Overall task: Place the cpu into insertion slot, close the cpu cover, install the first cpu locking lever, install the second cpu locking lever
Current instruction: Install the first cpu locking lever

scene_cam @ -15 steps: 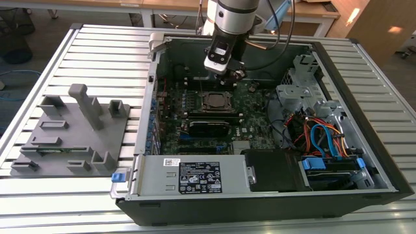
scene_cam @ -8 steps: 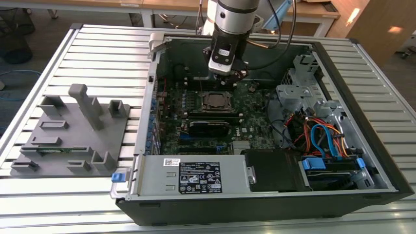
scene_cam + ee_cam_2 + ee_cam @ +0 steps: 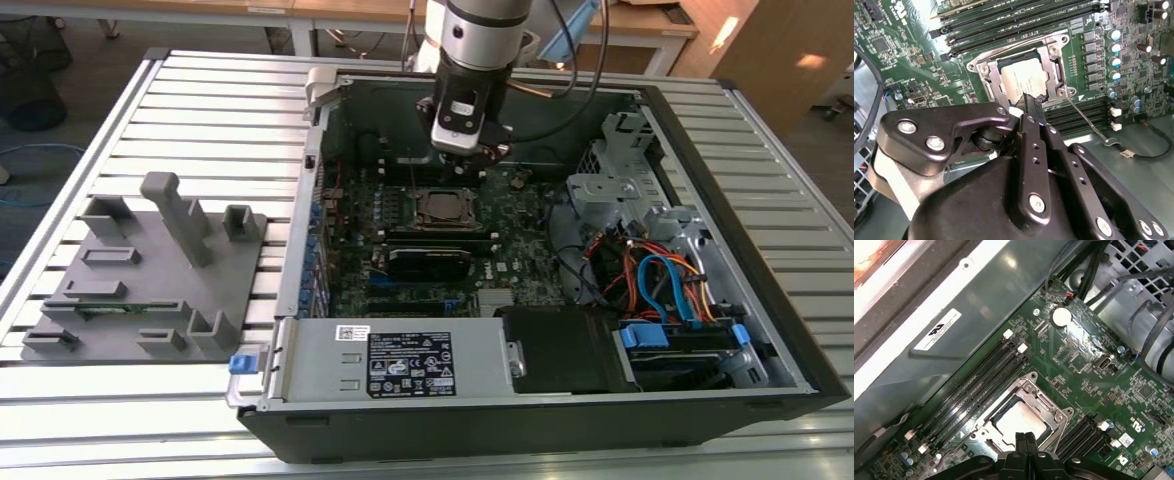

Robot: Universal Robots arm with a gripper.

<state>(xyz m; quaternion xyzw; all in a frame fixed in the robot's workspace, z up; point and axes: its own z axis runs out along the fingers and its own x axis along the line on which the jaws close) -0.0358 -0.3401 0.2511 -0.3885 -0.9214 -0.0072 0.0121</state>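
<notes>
Farthest from the gripper [image 3: 470, 152], on the exterior view's left: one grey tray [image 3: 134, 290] with upright pegs and pockets. It sits outside the case, apparently as a rest for loose parts.

Around the gripper: one open computer case [image 3: 534, 425], laid on its side so the board faces up and the arm can reach in from above.

Well apart from the gripper, at the case's front edge: one power supply box [image 3: 400, 362].

Beside the fingertips: long black memory slots [image 3: 1019, 20], empty.

Directly beneath the gripper: one insertion slot [image 3: 445, 210], with the cpu [image 3: 1021, 80] lying flat in it, silver top up. The cpu cover [image 3: 1051, 65] lies down around it, framing it through its window. I judge it closed, so that the chip is kept seated.

Gripper itself: fingers [image 3: 1020, 442] pressed together in both wrist views, nothing between them. The tip hangs over the cover. A joined tip suits pushing rather than carrying.

Just beside the tip: one thin wire lever [image 3: 1085, 119], running from the cover's corner to a hooked end. Whether it is latched I cannot tell.

Well off from the gripper, on the exterior view's right: one drive cage with cables [image 3: 667, 285], bundled clear of the board.
</notes>
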